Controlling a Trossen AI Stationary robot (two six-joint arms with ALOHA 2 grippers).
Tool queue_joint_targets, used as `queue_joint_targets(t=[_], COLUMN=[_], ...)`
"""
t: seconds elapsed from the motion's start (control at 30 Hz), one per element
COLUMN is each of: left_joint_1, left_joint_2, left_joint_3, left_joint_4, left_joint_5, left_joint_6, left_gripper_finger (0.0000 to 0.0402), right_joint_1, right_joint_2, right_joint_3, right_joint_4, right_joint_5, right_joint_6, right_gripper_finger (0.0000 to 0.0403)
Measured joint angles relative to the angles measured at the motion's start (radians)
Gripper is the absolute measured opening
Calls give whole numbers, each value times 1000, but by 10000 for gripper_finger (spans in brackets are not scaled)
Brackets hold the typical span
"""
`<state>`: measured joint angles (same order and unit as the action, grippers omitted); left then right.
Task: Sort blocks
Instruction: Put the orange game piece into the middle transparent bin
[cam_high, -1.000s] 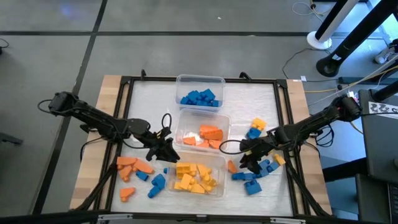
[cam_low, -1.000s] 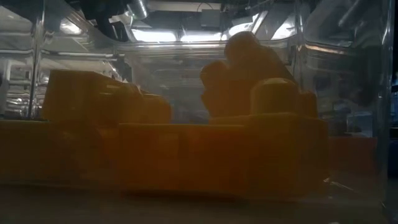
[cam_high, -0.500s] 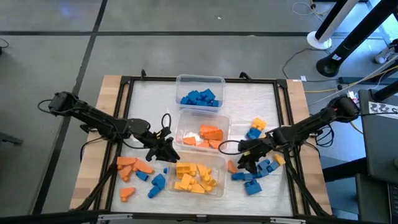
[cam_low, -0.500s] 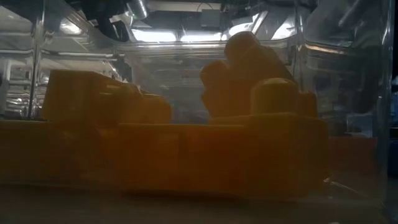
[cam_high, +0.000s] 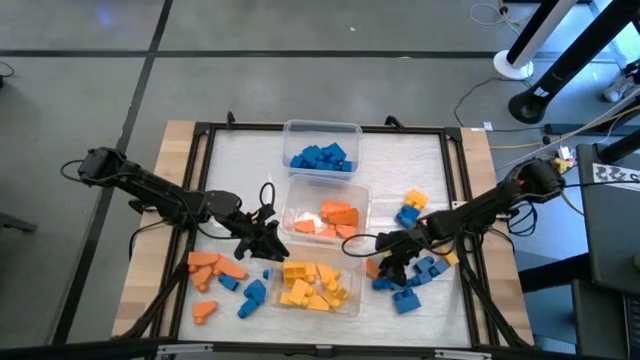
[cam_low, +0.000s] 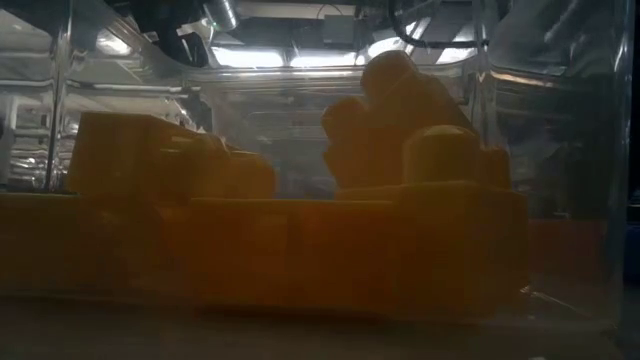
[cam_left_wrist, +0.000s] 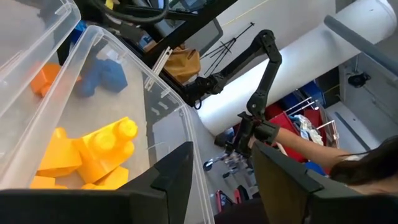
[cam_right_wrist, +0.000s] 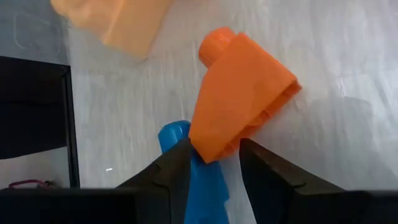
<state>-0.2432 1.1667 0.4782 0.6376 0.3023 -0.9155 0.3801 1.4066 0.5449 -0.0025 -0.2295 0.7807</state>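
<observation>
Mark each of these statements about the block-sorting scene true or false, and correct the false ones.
1. The tub farthest from the camera edge holds blue blocks. True.
2. The right gripper has an orange block between its fingers. True.
3. The left gripper is over the blue tub. False: it sits beside the near tub that holds yellow blocks.
4. The middle tub holds yellow blocks. False: it holds orange blocks.
5. Loose orange and blue blocks lie on the mat near the left gripper. True.
</observation>
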Motion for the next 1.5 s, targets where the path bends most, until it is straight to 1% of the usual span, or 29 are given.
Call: queue_joint_targets(t=[0.13, 0.27, 0.53, 0.63, 0.73, 0.87, 0.93, 1.0, 1.1, 1.27, 1.43, 1.5], left_joint_1=[0, 0, 0, 0, 0, 0, 0, 0, 0, 0, 0, 0], left_joint_2=[0, 0, 0, 0, 0, 0, 0, 0, 0, -2, -20, -30], left_joint_3=[0, 0, 0, 0, 0, 0, 0, 0, 0, 0, 0, 0], left_joint_4=[0, 0, 1, 1, 1, 1, 1, 1, 2, 5, 9, 5], left_joint_5=[0, 0, 0, 0, 0, 0, 0, 0, 0, 0, 0, 0], left_joint_6=[2, 0, -1, -1, -1, -1, -1, -1, -1, -1, -1, -1], left_gripper_finger=[155, 155, 155, 155, 155, 155, 155, 155, 155, 155, 155, 155], right_joint_1=[0, 0, 0, -1, 0, 0, -1, -1, -1, -1, -1, 0], right_joint_2=[36, 69, 145, 161, 163, 163, 163, 163, 162, 145, 97, 71], right_joint_3=[0, 0, 2, 2, 2, 3, 4, 5, 14, 44, 66, 68], right_joint_4=[34, 110, 165, 199, 216, 252, 263, 274, 285, 287, 288, 286], right_joint_5=[-16, -26, 2, 16, 41, 104, 114, 114, 74, 12, -84, -104], right_joint_6=[0, 0, 23, 24, 22, 9, -6, -6, -3, -20, -26, -26], right_gripper_finger=[138, 138, 134, 111, 70, 17, 12, 18, 20, 4, 3, 2])
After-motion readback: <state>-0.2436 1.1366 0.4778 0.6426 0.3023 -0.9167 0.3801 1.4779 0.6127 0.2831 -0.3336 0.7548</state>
